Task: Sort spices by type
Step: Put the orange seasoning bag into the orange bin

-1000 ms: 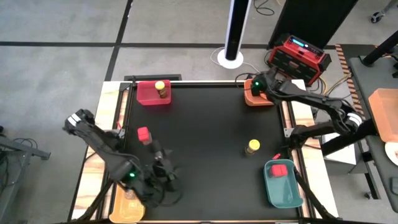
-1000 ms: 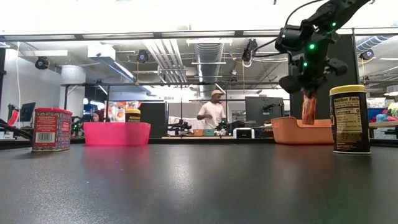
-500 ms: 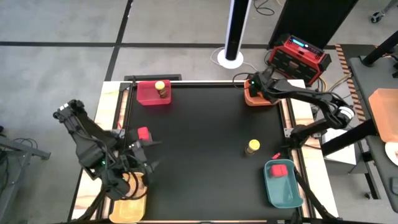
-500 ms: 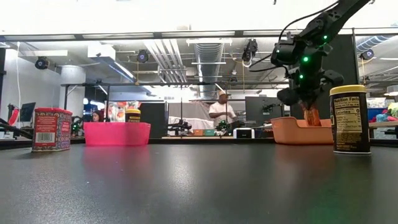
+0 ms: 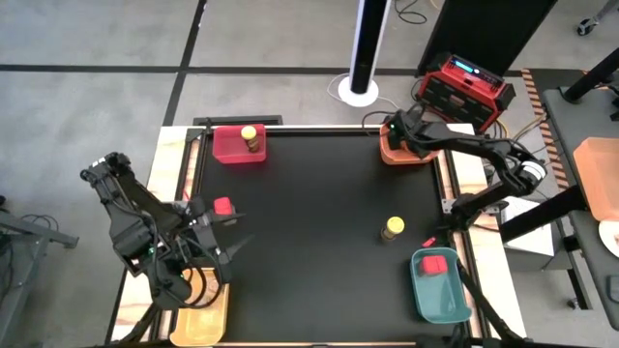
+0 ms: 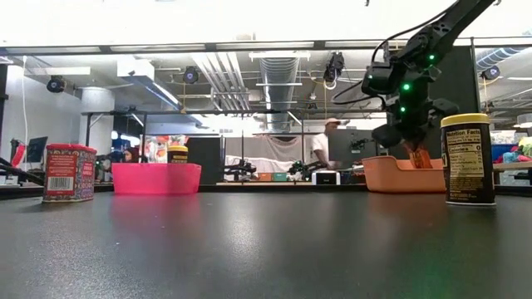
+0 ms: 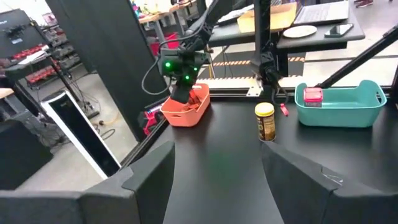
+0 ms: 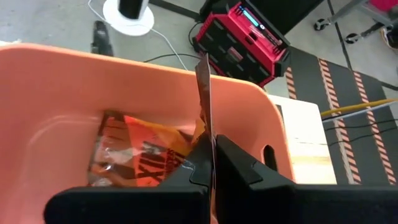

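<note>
From overhead, the right gripper (image 5: 398, 130) sits over the orange bin (image 5: 418, 155) at the far right corner; the left gripper (image 5: 224, 237) hangs just short of the red tin (image 5: 222, 206). A yellow-lidded jar (image 5: 393, 228) stands alone, well short of the right gripper.

At table height, a packet (image 6: 418, 156) dangles under that gripper (image 6: 407, 139), dipping into the bin.

The left wrist shows its own fingers (image 7: 149, 177) spread wide, holding nothing.

The right wrist shows fingers pinched on the thin packet edge (image 8: 205, 93), right above another packet (image 8: 146, 155) already lying inside. Risk: letting go while it's edge-up near the wall could tip it over the rim.
</note>
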Robot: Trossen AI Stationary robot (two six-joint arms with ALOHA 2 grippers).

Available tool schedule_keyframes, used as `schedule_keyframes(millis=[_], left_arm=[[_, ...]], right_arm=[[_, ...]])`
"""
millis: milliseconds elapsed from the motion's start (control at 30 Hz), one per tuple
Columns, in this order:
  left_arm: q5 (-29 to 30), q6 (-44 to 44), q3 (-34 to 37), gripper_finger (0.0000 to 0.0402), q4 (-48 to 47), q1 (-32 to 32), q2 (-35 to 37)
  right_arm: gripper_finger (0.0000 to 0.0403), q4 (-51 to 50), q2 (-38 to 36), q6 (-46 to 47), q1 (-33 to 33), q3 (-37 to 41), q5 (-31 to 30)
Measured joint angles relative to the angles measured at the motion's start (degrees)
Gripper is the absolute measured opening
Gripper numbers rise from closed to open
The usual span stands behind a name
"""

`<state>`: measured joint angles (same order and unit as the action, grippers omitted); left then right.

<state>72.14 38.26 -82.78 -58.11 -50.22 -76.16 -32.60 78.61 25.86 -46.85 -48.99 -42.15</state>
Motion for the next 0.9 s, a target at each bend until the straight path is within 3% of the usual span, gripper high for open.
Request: schedule_keyframes(millis=[333,900], left_arm=[[0.2,0.0,0.0,0.0223,0.0,0.0,-0.2],[0.4,0.1,0.0,0.0223,0.0,0.0,-0.3]], right_arm=[[0.0022,0.1,0.2,-0.2,-0.3,0.0,3.9],[0.0145,-0.1,-0.6,0.0,0.5,0.0,8.1]])
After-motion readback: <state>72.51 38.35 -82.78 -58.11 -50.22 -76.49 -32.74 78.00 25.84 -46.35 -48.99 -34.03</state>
